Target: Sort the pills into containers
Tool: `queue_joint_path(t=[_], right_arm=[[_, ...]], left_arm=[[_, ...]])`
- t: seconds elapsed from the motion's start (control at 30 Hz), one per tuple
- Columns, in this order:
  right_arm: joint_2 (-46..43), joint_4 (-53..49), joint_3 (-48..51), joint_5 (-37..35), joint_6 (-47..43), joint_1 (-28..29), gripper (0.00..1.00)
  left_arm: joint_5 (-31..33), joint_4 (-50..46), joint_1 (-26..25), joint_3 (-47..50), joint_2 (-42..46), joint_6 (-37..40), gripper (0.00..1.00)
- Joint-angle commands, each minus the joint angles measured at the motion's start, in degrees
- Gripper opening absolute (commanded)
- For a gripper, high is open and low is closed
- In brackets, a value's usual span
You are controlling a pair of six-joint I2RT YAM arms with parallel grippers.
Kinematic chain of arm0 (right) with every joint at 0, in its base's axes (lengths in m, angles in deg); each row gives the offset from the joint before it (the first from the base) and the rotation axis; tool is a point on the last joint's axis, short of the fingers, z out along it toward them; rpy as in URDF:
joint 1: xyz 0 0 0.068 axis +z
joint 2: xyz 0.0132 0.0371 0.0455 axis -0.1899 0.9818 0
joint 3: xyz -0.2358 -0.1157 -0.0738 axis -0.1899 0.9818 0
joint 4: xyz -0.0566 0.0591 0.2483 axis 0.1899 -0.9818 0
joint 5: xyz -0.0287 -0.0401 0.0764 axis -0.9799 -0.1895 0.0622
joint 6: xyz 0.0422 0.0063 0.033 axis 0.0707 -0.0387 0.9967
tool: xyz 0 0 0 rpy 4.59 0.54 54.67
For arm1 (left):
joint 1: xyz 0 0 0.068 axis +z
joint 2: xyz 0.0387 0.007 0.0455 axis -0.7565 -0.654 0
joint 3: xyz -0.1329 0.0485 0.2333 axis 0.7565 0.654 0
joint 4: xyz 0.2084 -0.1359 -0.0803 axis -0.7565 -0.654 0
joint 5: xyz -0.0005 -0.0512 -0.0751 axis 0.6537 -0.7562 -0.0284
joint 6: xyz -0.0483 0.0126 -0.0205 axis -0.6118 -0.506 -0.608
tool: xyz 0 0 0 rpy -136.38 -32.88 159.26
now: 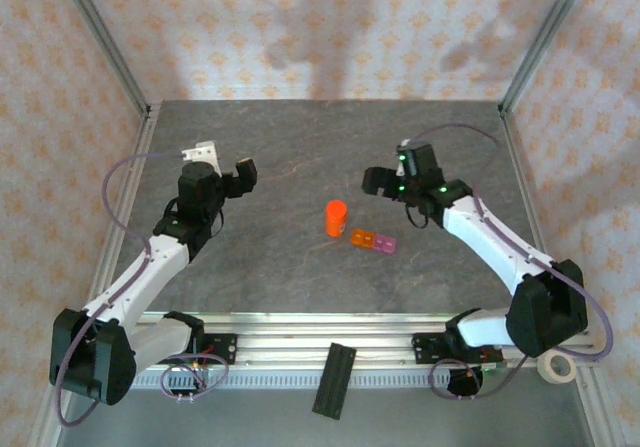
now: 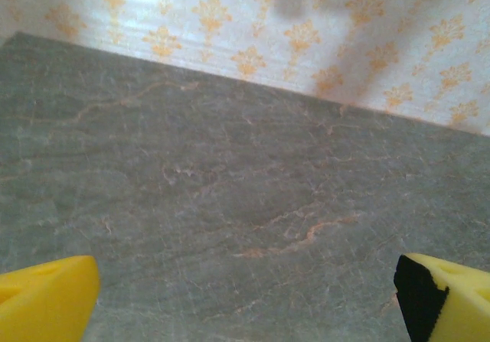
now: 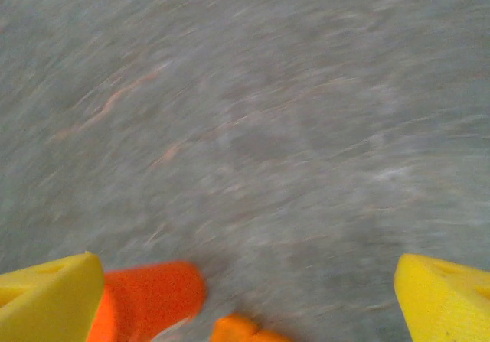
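On the grey stone-look tabletop (image 1: 290, 267), near centre: short low strip (image 1: 372, 239) of joined square translucent plastic cells, one end orange, the rest pink-purple. It lies flat, just right of a taller orange cylindrical bottle (image 1: 335, 217) standing upright. Whether the two touch cannot be told.
Pills: tiny whitish pellets, too small to make out in any view. Where they are cannot be told.
Right gripper (image 1: 390, 183): yellow-padded jaws spread wide, pinching nothing. It hovers near the far-right side of bottle and strip. The wrist view is smeared; the bottle (image 3: 149, 296) sits right by the left pad and the strip's orange end (image 3: 239, 330) is at the bottom edge.
Left gripper (image 1: 224, 165): jaws spread wide, empty, well apart from the bottle. Bare table lies between its pads (image 2: 46, 292).
Risk, tipping: the bottle is tall and narrow. A pad coming in off-centre would likely knock it over rather than enclose it.
Risk, sliding: the strip looks light and nothing holds it down. A brush from an open finger could push or turn it.
Risk, wrong target: the strip's end and the bottle are both orange and close together, so the gripper could close on the wrong one.
Risk, spill: with the pills unseen, any toppling could scatter pellets on a mottled surface where they would be hard to find.
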Motion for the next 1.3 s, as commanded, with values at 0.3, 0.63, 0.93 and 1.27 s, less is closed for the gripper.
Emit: queue_joint_path(t=[0.3,0.63,0.93,1.27], right_arm=[[9.1,-5.6,-6.5,-7.5,-6.6,15.7,1.0],[18.9,-4.2,-10.3,-7.4,-7.3,17.4,1.0],[23.2,-4.1,-11.8,-5.6,-7.5,17.5,0.8],[21.8,-4.0,-13.2,-13.6,-7.3,14.6,0.5]], left_arm=[[-0.5,-1.0,-1.5,1.0,-7.0,-5.8,1.0],[-0.9,-1.5,-1.9,-0.1,-8.8,-6.1,1.0],[-1.1,-2.0,-2.1,-0.8,-9.6,-6.2,1.0],[-1.4,-2.2,-2.3,-1.0,-10.1,-6.3,1.0]])
